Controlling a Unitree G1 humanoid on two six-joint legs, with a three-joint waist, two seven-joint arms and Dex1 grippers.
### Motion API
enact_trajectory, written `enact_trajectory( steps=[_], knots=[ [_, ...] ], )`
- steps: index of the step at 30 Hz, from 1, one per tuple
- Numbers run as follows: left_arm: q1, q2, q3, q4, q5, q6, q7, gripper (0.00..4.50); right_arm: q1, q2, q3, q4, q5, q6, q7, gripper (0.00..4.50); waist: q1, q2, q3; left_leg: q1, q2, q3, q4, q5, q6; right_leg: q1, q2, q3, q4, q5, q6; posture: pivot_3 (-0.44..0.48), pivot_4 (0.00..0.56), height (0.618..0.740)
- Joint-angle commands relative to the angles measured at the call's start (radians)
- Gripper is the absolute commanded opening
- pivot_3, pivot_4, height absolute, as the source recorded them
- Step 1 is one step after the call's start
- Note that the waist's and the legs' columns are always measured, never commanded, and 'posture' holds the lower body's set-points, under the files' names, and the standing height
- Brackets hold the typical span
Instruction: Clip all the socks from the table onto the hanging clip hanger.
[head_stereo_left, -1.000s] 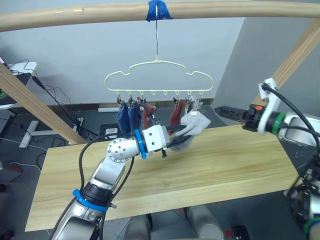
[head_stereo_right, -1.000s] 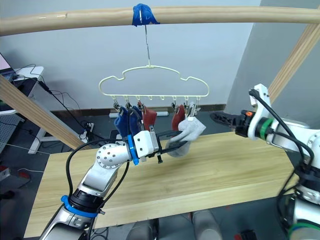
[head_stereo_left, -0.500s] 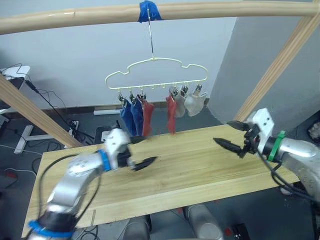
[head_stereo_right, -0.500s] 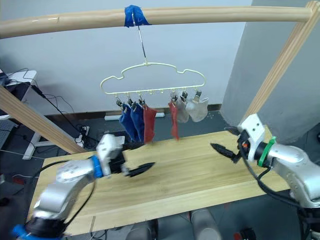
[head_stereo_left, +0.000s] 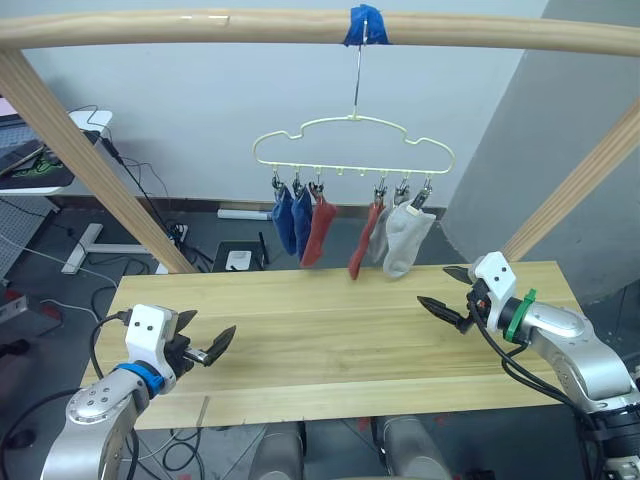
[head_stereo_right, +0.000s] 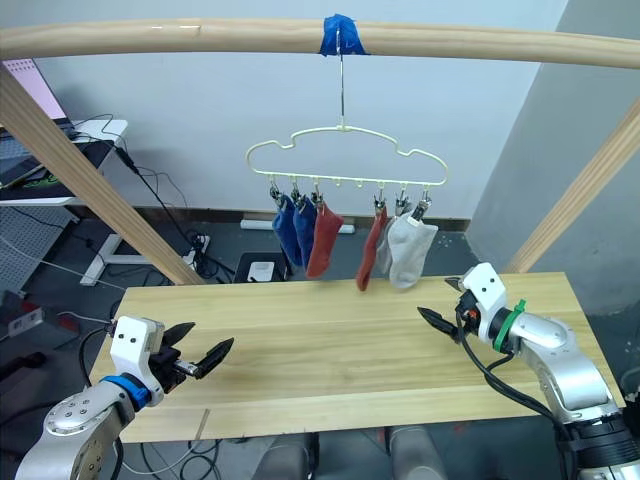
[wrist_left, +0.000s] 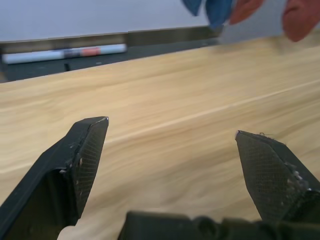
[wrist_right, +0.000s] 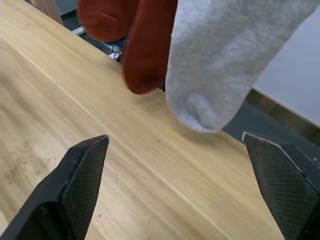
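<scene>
Six socks (head_stereo_left: 350, 228) clipped along hanger (head_stereo_left: 352, 148), above far edge of bench (head_stereo_left: 340, 330): two blue (head_stereo_left: 293, 220) and one rust-red (head_stereo_left: 318, 230) bunched at left end, one rust-red (head_stereo_left: 362, 243) and two grey (head_stereo_left: 402, 240) bunched at right end. Middle clips bare. Hanger hook hung on horizontal pole (head_stereo_left: 200, 25) at blue tape (head_stereo_left: 364, 22).

Left gripper (head_stereo_left: 212, 348) low over near-left bench corner, fingers spread wide, holding nothing. Right gripper (head_stereo_left: 447, 295) over right part of bench, also spread wide and holding nothing, just below and beside grey socks, not touching.

Slanted poles (head_stereo_left: 90, 165) flanking bench left and right. Cables and power strip (head_stereo_left: 180, 236) on floor behind; desk edge (head_stereo_right: 60, 140) at far left, cut off. Grey sock pair overlapping, rear one largely hidden. Clip jaws too small to make out.
</scene>
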Motion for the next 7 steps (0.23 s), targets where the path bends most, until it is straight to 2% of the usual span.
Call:
enact_trajectory(
  steps=[1, 4, 7],
  knots=[
    [-0.024, -0.006, -0.003, -0.019, -0.018, -0.012, -0.011, 4.48, -0.005, -0.003, -0.032, -0.071, 0.008, 0.032, 0.001, 4.50, 0.003, 0.000, -0.001, 0.000, 0.000, 0.000, 0.000, 0.000, 0.000, 0.000, 0.000, 0.000, 0.000, 0.000, 0.000, 0.028, 0.151, 0.740],
    [-0.043, -0.013, -0.022, -0.020, -0.039, -0.001, -0.034, 4.48, 0.003, -0.003, -0.037, -0.110, 0.010, 0.068, -0.008, 4.50, 0.005, -0.001, -0.005, 0.000, 0.000, 0.000, 0.000, 0.000, 0.000, 0.001, 0.000, 0.000, 0.000, 0.000, 0.000, 0.014, 0.145, 0.740],
    [-0.052, 0.020, -0.054, -0.017, -0.027, 0.026, -0.071, 4.48, 0.020, -0.003, -0.052, -0.142, 0.012, 0.100, -0.019, 4.50, 0.005, -0.003, -0.009, 0.000, 0.000, 0.000, 0.000, 0.000, 0.000, 0.001, 0.000, -0.001, 0.000, 0.001, 0.002, 0.002, 0.139, 0.740]
  ],
)
